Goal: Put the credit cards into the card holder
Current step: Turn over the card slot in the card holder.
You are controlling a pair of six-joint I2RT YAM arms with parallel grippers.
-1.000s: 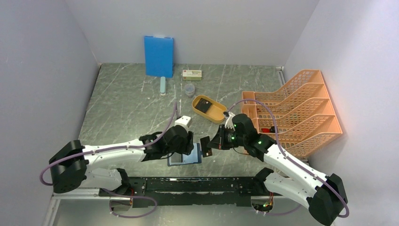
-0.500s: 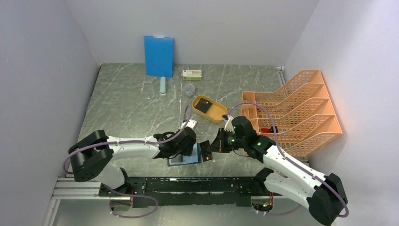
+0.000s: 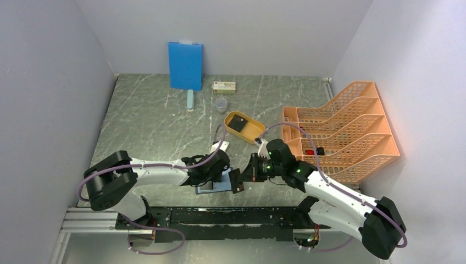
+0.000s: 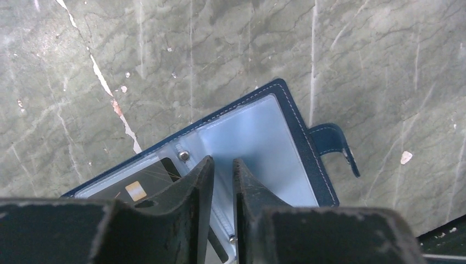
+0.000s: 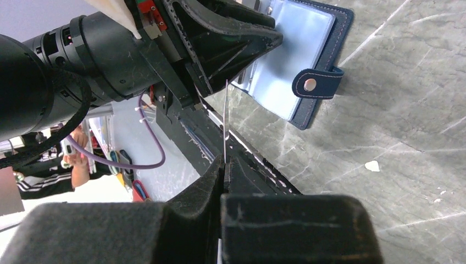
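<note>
At 6 o'clock on the table (image 3: 154, 121), near edge, both arms meet. Tray (image 3: 254, 138) sits at 1 o'clock from them, with a dark tray card (image 3: 236, 124) inside, not yet fetched. Holder (image 4: 258, 137) lies open and flat, tab (image 4: 329, 146) toward the right arm. Left gripper (image 4: 222, 165) is nearly closed, tips down on the clear sleeve by the spine. It is likely pinning the holder open; whether it pinches a leaf, cannot tell. Chip card (image 4: 137, 190) is already pocketed. Right gripper (image 5: 222, 165) clamps the held card (image 5: 225, 121) edge-on, just off the holder's 3 o'clock side, probably lined up to slide in.
</note>
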